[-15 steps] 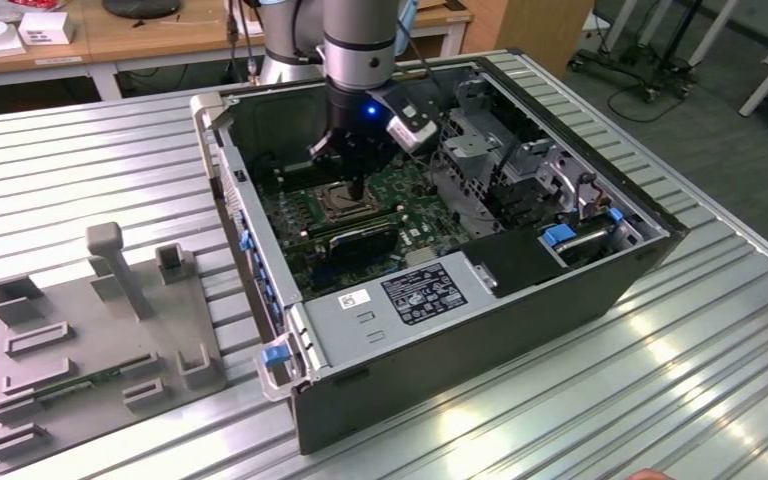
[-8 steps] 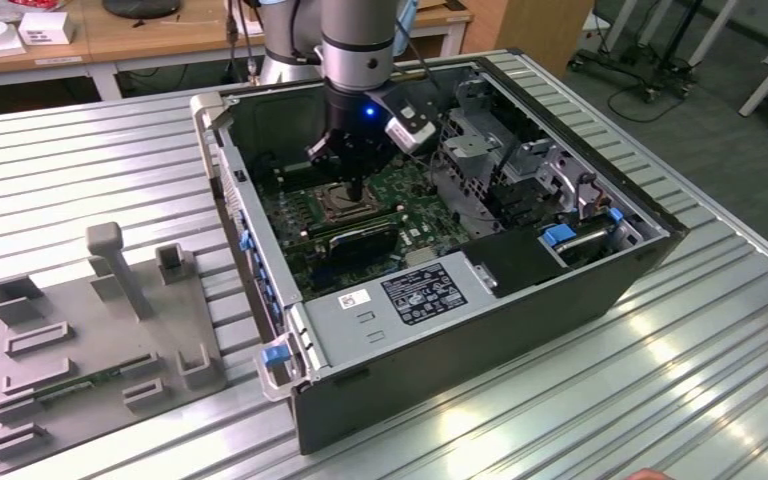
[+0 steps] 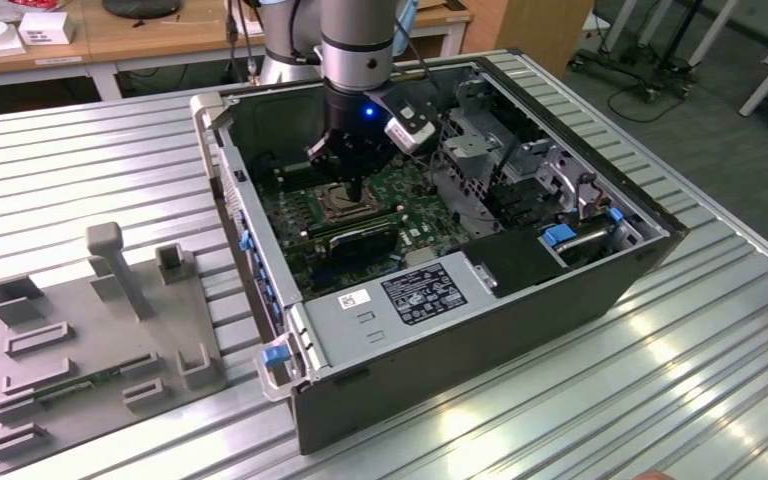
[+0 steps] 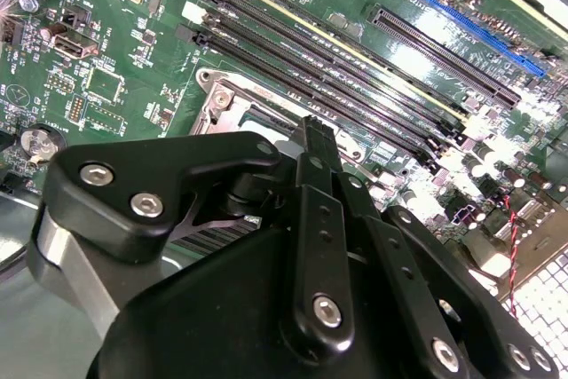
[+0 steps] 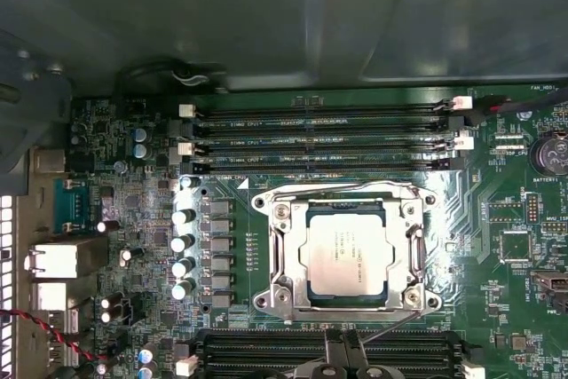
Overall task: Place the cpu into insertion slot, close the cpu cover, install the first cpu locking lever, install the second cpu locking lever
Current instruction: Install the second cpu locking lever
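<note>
Ribbed metal desk (image 3: 704, 380) carries an open computer case (image 3: 491, 350) lying on its side; grey fixture plate (image 3: 91, 350) sits at about 8 o'clock from the case in the exterior view, wooden benches behind.

Claw (image 3: 352, 192) is down inside the case, tip right over the socket area of the green motherboard (image 3: 411, 215). In the second wrist view the claw (image 4: 312, 135) fingers look pressed together with nothing between them, so closed and empty as far as I can judge.

cpu (image 5: 346, 253) already sits in the insertion slot (image 5: 288, 286), square and flat. cpu cover (image 5: 348, 199) frame lies down around the chip (window shows the metal top). A thin wire lever (image 5: 390, 324) runs along the socket edge nearest the claw; whether it's hooked, can't tell. Claw tip (image 5: 348, 343) is just beside that edge.

Handling, my read: chip is light, rigid, fragile underneath, take by edges only. Cover is thin stiff sheet metal, hinged. Levers are springy wire, slippery, best pushed at the bent end.

Memory slots (image 5: 319, 139) lie beyond the socket at 12 o'clock in the first wrist view, case wall behind.
</note>
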{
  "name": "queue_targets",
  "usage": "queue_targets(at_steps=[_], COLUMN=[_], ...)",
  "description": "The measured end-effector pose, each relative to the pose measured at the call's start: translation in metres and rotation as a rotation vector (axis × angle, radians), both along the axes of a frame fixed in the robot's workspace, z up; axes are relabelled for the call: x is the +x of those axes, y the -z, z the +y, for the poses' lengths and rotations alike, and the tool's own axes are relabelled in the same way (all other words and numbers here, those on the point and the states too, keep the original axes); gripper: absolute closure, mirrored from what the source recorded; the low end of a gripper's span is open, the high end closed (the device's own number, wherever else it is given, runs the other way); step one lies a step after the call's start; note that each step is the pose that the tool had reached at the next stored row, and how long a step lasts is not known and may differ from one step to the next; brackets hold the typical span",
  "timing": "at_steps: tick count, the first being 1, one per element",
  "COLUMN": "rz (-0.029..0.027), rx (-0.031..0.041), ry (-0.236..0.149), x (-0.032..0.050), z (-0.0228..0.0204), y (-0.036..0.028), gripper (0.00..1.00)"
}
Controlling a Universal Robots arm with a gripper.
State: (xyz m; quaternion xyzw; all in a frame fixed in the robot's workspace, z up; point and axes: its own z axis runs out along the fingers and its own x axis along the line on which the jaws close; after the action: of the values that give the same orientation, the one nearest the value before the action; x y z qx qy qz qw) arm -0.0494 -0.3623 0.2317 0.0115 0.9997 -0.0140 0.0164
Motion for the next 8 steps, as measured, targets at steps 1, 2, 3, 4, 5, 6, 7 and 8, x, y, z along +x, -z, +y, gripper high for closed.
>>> queue_targets(at_steps=[1, 2, 3, 4, 5, 6, 7, 8], rz=[0.0000, 0.0000, 0.0000, 0.0000, -0.0002, -0.0004, -0.0008, -0.0018], rx=[0.0000, 0.0000, 0.0001, 0.0002, 0.0009, 0.0013, 0.0013, 0.0014], ry=[0.000, 0.000, 0.000, 0.000, 0.000, 0.000, 0.000, 0.000], x=[0.0000, 0.0000, -0.0001, -0.0003, -0.0008, -0.0016, -0.0028, -0.0045], z=[0.0000, 0.0000, -0.0002, -0.0004, -0.0004, -0.0004, -0.0004, -0.0004], y=[0.0000, 0.0000, 0.0000, 0.0000, 0.0000, 0.0000, 0.0000, 0.0001], gripper=[0.89, 0.89, 0.89, 0.89, 0.89, 0.89, 0.89, 0.89])
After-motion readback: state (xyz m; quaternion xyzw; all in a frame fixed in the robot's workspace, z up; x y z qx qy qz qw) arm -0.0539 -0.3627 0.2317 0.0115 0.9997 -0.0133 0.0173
